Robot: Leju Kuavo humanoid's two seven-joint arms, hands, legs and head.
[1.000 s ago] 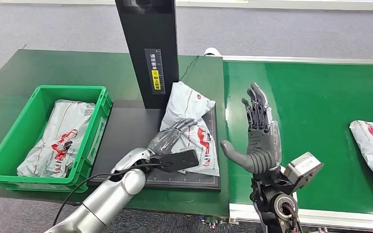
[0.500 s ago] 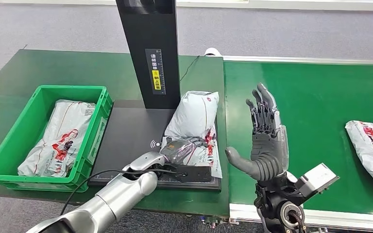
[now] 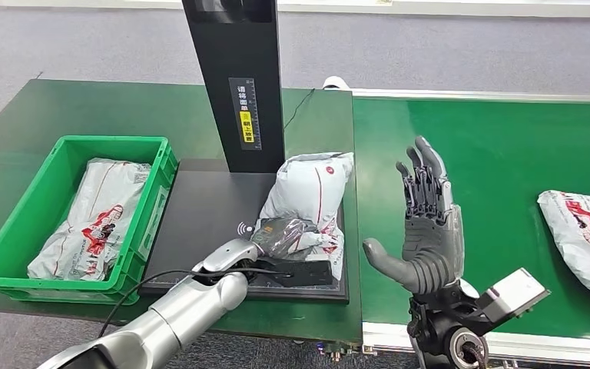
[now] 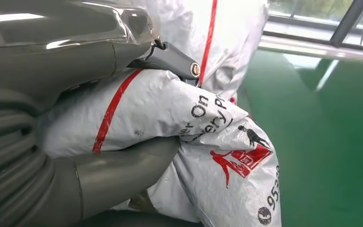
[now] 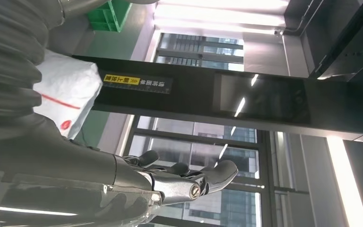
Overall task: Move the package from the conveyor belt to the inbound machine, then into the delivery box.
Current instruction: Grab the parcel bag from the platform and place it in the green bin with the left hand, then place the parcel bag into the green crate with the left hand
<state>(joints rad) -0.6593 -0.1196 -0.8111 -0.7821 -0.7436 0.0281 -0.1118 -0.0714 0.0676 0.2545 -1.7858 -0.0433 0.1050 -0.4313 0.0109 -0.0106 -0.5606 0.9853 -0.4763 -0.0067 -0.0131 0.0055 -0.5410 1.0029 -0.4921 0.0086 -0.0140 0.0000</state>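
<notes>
Nearest, the left hand point(image 3: 286, 234) had curled round the package point(image 3: 311, 196) on the inbound machine point(image 3: 200, 211), whose top had shifted nearer and to the right since a second before. Beside it the right hand point(image 3: 424, 223) stayed upright, fingers spread, holding nothing. Three packages showed (one in the delivery box point(image 3: 15, 231), another point(image 3: 584, 238) nearer along the conveyor belt point(image 3: 507, 154)).

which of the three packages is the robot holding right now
The package on the black scanner platform, beside the black column: the left hand grips its near end. The package in the green crate and the one on the conveyor belt lie untouched.
</notes>
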